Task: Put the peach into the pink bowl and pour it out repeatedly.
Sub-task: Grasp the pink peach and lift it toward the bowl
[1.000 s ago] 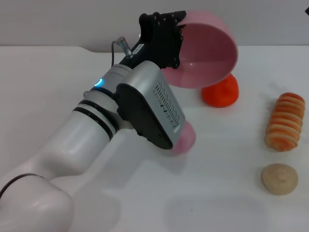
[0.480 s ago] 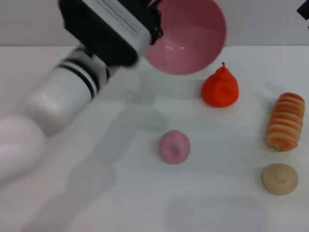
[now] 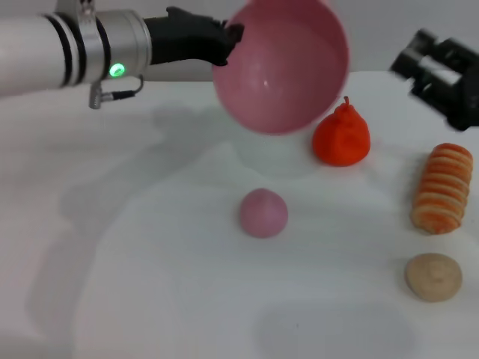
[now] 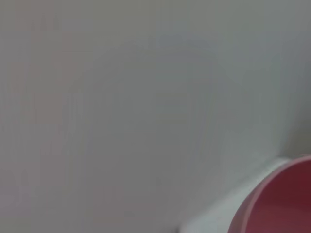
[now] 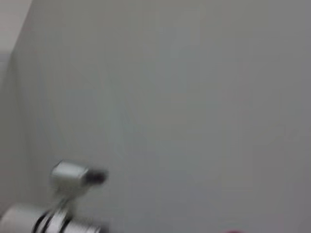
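The pink bowl [image 3: 281,67] hangs in the air above the back of the table, tipped so its hollow faces me, and nothing shows inside it. My left gripper [image 3: 228,37] is shut on its left rim, with the arm reaching in from the upper left. A slice of the bowl's rim [image 4: 279,204] shows in the left wrist view. The peach [image 3: 263,213] lies on the white table, in front of and below the bowl, touching nothing. My right gripper [image 3: 420,61] hovers at the far right, well away from the peach.
An orange-red pear-shaped fruit [image 3: 341,138] stands just right of and below the bowl. A striped orange roll [image 3: 441,187] and a beige bun [image 3: 432,277] lie along the right edge. The right wrist view shows a grey wall and the left arm [image 5: 58,218].
My left arm has swung back to the upper left with the bowl, uncovering the peach on the table. The right gripper has come into view at the right.
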Action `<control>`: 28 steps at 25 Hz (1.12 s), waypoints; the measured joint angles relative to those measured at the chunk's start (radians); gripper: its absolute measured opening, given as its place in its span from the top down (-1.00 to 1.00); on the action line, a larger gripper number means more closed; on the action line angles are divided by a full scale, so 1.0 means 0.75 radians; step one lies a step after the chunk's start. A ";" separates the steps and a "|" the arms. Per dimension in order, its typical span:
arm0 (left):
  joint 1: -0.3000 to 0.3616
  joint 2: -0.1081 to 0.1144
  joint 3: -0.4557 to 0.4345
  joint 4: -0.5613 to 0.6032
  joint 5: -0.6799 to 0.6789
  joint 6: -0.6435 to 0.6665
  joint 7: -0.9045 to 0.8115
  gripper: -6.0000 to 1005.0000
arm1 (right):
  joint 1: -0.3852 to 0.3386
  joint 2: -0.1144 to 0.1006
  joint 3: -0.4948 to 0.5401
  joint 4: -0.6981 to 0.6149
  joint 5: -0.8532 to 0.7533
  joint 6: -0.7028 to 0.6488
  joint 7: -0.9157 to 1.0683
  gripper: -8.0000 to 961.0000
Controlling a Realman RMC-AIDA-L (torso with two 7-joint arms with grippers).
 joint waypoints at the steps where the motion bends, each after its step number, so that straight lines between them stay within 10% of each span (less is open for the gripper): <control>1: -0.048 0.000 -0.076 -0.022 0.106 0.082 -0.080 0.88 | 0.011 0.000 0.000 -0.018 -0.060 0.000 0.016 -0.07; 10: -0.303 -0.001 -0.513 -0.028 0.990 0.405 -0.469 0.88 | 0.041 0.003 -0.011 -0.376 -0.617 -0.002 0.409 -0.06; 21: -0.367 0.006 -0.697 -0.033 1.229 0.506 -0.473 0.88 | 0.164 0.006 -0.243 -0.876 -1.258 0.143 1.139 -0.05; 28: -0.338 0.005 -0.697 -0.048 1.232 0.511 -0.474 0.88 | 0.378 0.006 -0.392 -0.666 -1.382 0.284 1.229 -0.05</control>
